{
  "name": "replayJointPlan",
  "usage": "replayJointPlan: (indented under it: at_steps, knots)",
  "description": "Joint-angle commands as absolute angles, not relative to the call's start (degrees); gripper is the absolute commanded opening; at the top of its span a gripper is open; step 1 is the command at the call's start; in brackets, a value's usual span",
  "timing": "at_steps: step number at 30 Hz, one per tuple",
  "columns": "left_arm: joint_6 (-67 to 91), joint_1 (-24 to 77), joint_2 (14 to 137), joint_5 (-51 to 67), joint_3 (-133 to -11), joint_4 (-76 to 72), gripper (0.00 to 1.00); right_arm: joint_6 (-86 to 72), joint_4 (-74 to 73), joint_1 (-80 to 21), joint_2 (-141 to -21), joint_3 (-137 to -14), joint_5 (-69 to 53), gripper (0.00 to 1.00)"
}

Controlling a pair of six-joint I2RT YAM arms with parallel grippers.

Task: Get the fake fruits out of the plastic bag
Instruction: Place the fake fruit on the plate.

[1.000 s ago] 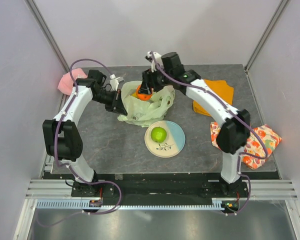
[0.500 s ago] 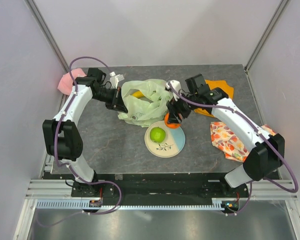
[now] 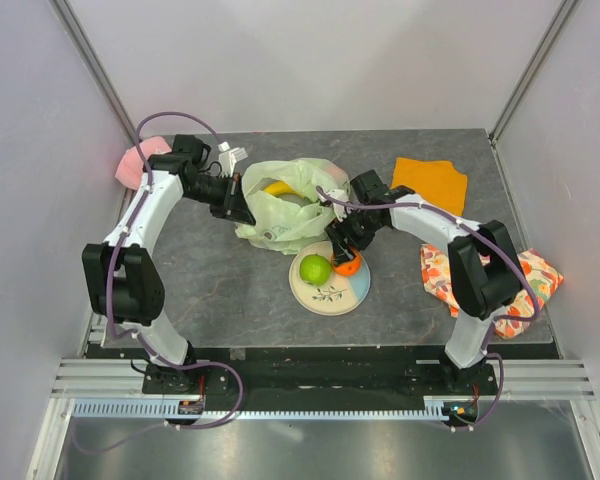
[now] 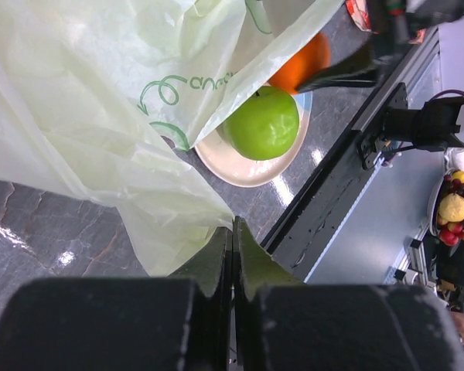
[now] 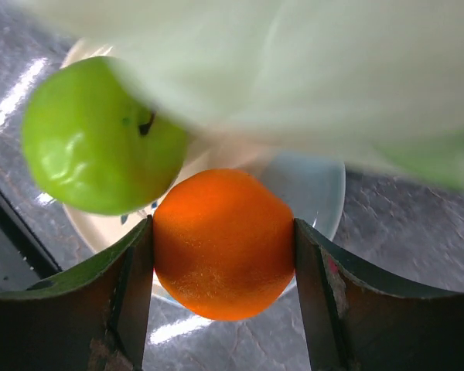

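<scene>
What I'm seeing for finishes: mostly plastic and gloss.
The bag (image 3: 280, 210) is thin, crinkly, translucent film; the apple (image 4: 263, 124) is slick and shiny, the orange (image 5: 224, 243) finely pebbled with a duller sheen. The plate (image 4: 232, 166) looks smooth and glazed, the table (image 3: 220, 280) a polished stone pattern catching light. My right gripper (image 5: 223, 259) is matt dark plastic; the cloth (image 3: 430, 185) looks soft and flat.

**Plate, cloths and cap on the dark desk**

A round cream-and-blue plate (image 3: 332, 296) with a small leaf sprig painted on it sits near the front middle of the dark grey marbled desk (image 3: 230, 290). A flat orange square cloth (image 3: 431, 184) lies toward the far right corner. A crumpled cloth with an orange floral print (image 3: 528, 285) lies at the right edge, and a soft pink cap (image 3: 137, 163) sits at the far left edge
</scene>
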State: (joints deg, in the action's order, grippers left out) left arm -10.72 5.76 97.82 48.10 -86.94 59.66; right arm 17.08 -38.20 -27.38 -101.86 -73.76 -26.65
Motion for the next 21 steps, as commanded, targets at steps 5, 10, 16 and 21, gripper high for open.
replayJointPlan:
  at_steps: [5, 10, 16, 21]
  knots:
    - [-10.5, 6.0, 93.7, 48.1, -85.2, 58.8, 0.02, 16.1, -32.4, -27.2, -107.9, -78.9, -27.5, 0.43]
    - [-10.5, 6.1, 94.2, 48.0, -85.4, 59.0, 0.02, 13.3, -31.1, -27.2, -110.3, -82.0, -31.0, 0.46]
    - [-10.4, 6.1, 95.7, 48.6, -86.7, 59.1, 0.02, 9.7, -29.9, -27.6, -110.9, -82.6, -32.5, 0.67]
    - [-10.5, 6.2, 96.5, 49.3, -87.5, 59.2, 0.02, 10.2, -34.0, -26.2, -107.1, -84.5, -30.3, 0.98]
